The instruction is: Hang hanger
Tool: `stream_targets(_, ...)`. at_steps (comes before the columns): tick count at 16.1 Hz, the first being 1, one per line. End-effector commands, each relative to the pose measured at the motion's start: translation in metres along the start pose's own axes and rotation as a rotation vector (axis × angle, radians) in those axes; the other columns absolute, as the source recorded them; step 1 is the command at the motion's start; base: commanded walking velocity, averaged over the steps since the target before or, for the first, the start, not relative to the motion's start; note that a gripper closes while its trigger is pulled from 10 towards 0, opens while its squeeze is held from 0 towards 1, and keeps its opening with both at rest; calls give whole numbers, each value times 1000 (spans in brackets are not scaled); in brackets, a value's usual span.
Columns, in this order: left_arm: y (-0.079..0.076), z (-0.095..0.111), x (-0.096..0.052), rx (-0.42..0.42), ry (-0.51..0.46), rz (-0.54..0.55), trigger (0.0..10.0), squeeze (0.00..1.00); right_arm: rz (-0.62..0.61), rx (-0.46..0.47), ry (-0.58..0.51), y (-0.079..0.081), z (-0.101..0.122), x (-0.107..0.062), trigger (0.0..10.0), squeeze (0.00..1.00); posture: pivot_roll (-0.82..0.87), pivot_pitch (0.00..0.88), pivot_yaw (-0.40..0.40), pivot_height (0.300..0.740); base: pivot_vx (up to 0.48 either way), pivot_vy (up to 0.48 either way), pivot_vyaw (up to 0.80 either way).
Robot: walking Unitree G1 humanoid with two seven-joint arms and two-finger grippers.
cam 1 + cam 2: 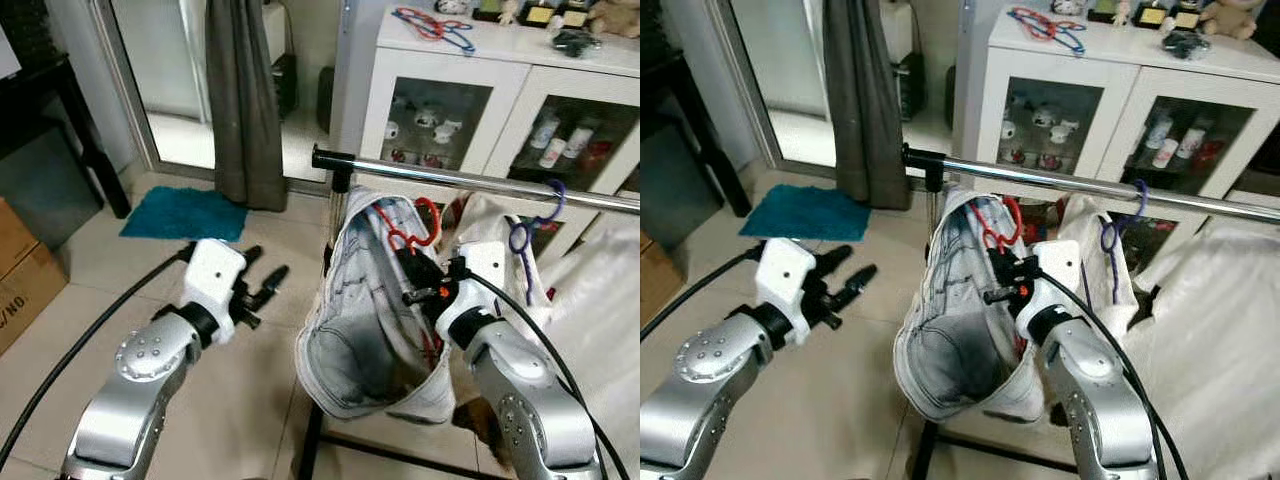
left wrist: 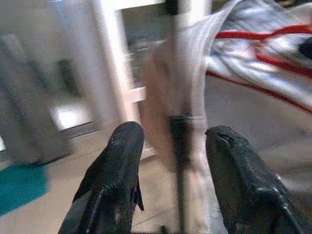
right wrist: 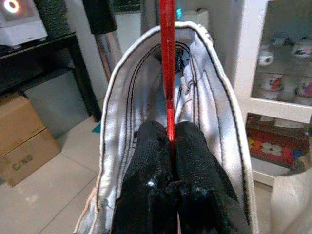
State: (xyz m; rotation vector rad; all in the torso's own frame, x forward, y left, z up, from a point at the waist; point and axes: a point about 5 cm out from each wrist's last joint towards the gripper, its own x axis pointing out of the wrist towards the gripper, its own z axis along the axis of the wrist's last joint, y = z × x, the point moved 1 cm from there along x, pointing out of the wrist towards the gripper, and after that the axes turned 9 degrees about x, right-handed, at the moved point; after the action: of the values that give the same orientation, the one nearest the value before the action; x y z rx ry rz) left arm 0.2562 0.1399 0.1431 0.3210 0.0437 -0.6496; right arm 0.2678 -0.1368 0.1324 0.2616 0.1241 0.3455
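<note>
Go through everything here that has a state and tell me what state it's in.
Red hanger: inside the garment, pinched by the right tool, hook not on the rail.
Garment: draped on the red hanger, hanging open.
Purple hanger: hooked on the rail.
Right tool: shut on the hanger.
Left tool: open, holding nothing.

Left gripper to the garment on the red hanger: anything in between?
No, bare gap with floor below, per left eye view: left gripper open, short of the garment on the red hanger.

red hanger (image 1: 1002, 232) with pale shorts (image 1: 960, 320) hangs by the rail (image 1: 1080, 186), right gripper (image 1: 998, 281) at it.
</note>
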Motion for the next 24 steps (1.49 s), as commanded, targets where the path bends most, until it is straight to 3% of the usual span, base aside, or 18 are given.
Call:
stream_targets(1, -7, 8, -1, 2, -42, -68, 10000, 0, 13, -41, -143, 4, 29, 1, 10000, 0, 67, 0, -1, 740, 0, 0, 0)
stream_targets(4, -14, 14, -2, -29, -82, -196, 10000, 0, -8, -36, -187, 4, 38, 6, 10000, 0, 67, 0, 0, 740, 0, 0, 0)
stream_targets(6, -18, 16, -2, -40, -88, -277, 10000, 0, -74, -28, -167, -3, 39, 17, 10000, 0, 63, 0, 6, 740, 0, 0, 0)
stream_targets(9, -23, 22, 1, -51, -104, -344, 10000, 0, -46, -43, -145, 3, 47, 35, 10000, 0, 57, 0, 16, 740, 0, 0, 0)
stream_targets(14, -24, 24, 2, -48, -104, -370, 10000, 0, -117, -46, 15, 0, 30, 55, 10000, 0, 67, 0, 4, 740, 0, 0, 0)
stream_targets(17, -26, 23, 2, -47, -98, -368, 10000, 0, -99, -33, 119, 2, 14, 51, 10000, 0, 66, 0, 4, 740, 0, 0, 0)
stream_targets(19, -24, 21, 3, -41, -85, -345, 10000, 0, -78, -20, 109, 4, 13, 49, 10000, 0, 62, 0, 9, 740, 0, 0, 0)
stream_targets(20, -23, 20, 3, -36, -79, -335, 10000, 0, -65, -24, 90, 5, 15, 48, 10000, 478, 62, 0, 9, 740, 0, 0, 0)
stream_targets(21, -22, 19, 3, -33, -75, -328, 10000, 0, -57, -28, 78, 6, 17, 48, 10000, 478, 62, 0, 9, 740, 0, 0, 0)
stream_targets(22, -19, 17, 4, -25, -64, -295, 10000, 0, 5, -16, -1, 11, 27, 44, 10000, 1000, 56, 0, 15, 740, 0, 0, 0)
stream_targets(24, -12, 12, 6, -25, -29, -212, 10000, 0, 97, 74, -88, 16, 42, 32, 10000, 1000, 53, 0, 15, 740, 0, 0, 0)
